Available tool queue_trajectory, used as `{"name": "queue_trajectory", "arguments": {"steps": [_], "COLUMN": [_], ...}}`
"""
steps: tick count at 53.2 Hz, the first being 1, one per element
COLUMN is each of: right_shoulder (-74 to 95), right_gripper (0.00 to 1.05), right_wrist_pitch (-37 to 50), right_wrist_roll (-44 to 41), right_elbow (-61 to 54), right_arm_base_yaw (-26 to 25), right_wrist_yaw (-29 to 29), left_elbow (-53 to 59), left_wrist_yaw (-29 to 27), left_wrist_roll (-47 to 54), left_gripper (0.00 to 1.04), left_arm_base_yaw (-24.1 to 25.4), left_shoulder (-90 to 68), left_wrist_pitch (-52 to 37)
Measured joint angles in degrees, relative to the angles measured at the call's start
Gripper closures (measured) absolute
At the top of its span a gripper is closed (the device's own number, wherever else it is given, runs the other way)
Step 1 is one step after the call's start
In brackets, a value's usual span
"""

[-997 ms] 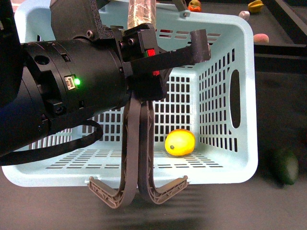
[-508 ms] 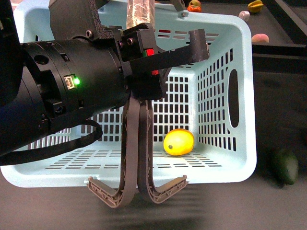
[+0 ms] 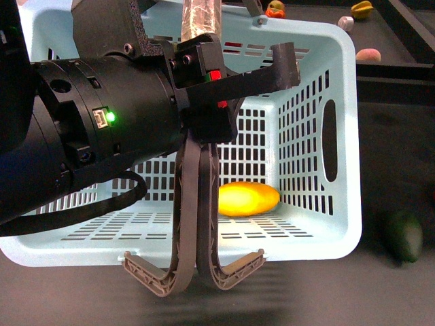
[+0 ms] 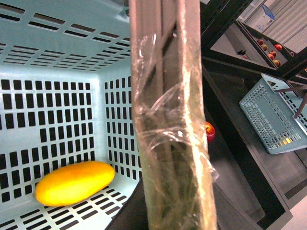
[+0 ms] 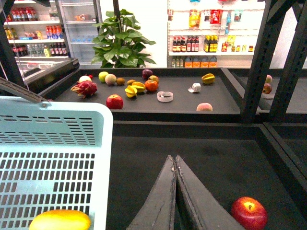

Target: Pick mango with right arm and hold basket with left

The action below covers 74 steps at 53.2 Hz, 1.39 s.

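Mango (image 3: pixel 248 199) has rolled: end-on a moment ago, now lengthwise, low inside the basket (image 3: pixel 340 102). Your left pincer (image 3: pixel 231 85) is clamped on the handles (image 3: pixel 194 204). Your right pincer (image 5: pixel 175 160) is closed on nothing, outside over the bench (image 5: pixel 216 167). The load's likely shifting, so steady it.

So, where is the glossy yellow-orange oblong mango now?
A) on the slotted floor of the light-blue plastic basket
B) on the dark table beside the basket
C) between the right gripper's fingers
A: the yellow-orange mango lies on the floor inside the light-blue slotted plastic basket, and the right gripper has its fingers closed on nothing.
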<state>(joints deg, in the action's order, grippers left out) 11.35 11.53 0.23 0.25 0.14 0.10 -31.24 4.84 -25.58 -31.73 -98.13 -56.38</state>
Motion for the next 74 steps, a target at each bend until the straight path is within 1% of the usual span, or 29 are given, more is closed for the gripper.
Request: {"name": "queue_trajectory", "arguments": {"steps": [6,8,10,13,46,49,55,56,58,65,67,68,70,71,73,74], "right_shoulder": [-1.49,-3.54,-6.64,-9.55,-11.04,-11.04,-11.04,-11.04,-11.04,-11.04,-11.04,-11.04,-11.04,-11.04,-11.04,-11.04], "right_gripper": [1.03,1.03,1.03,1.03,1.02,0.95,0.74,0.68,0.61,0.42,0.35,0.33,0.24,0.22,0.15,0.13], "right_wrist_pitch": [-1.46,-3.85,-8.41,-10.97,-11.43,-11.43,-11.43,-11.43,-11.43,-11.43,-11.43,-11.43,-11.43,-11.43,-11.43,-11.43], "right_wrist_roll": [0.00,0.00,-0.02,-0.04,-0.07,-0.11,-0.11,-0.11,-0.11,-0.11,-0.11,-0.11,-0.11,-0.11,-0.11,-0.11], "right_elbow": [0.00,0.07,0.04,0.04,0.04,0.04,0.04,0.04,0.04,0.04,0.04,0.04,0.04,0.04,0.04,0.04], "right_arm_base_yaw": [0.00,0.00,0.00,-0.02,0.00,0.00,-0.02,-0.02,-0.02,-0.02,0.00,0.00,0.00,-0.02,0.00,0.00], "right_wrist_yaw": [0.00,0.00,-0.07,-0.11,-0.17,-0.15,-0.15,-0.17,-0.15,-0.15,-0.17,-0.17,-0.15,-0.15,-0.15,-0.15], "left_elbow": [0.00,0.00,0.00,-0.02,-0.02,-0.02,-0.02,-0.02,-0.02,-0.02,-0.02,-0.02,-0.02,-0.02,-0.02,-0.02], "left_wrist_yaw": [0.02,0.00,0.02,0.00,0.02,0.02,0.02,0.02,0.02,0.02,0.02,0.02,0.02,0.02,-1.84,-2.25], "left_wrist_roll": [-0.13,-0.11,-0.11,-0.09,-0.09,-0.11,-0.11,-0.11,-0.11,-0.11,-0.11,-0.11,-0.11,-0.11,1.44,1.73], "left_gripper": [0.95,0.95,0.95,0.95,0.95,0.95,0.95,0.95,0.95,0.95,0.95,0.95,0.95,0.95,0.95,0.95], "left_arm_base_yaw": [0.00,0.00,0.00,0.00,-0.02,-0.02,-0.02,-0.02,-0.02,-0.02,-0.02,-0.02,-0.02,-0.02,-0.09,-0.09], "left_shoulder": [0.00,0.00,0.00,0.00,0.00,0.00,0.00,0.00,0.00,0.00,0.00,0.00,0.00,0.00,-0.39,-0.74], "left_wrist_pitch": [0.00,0.00,0.00,0.00,0.00,0.00,0.00,0.00,0.00,0.00,0.00,0.00,0.00,0.00,-1.27,-2.14]}}
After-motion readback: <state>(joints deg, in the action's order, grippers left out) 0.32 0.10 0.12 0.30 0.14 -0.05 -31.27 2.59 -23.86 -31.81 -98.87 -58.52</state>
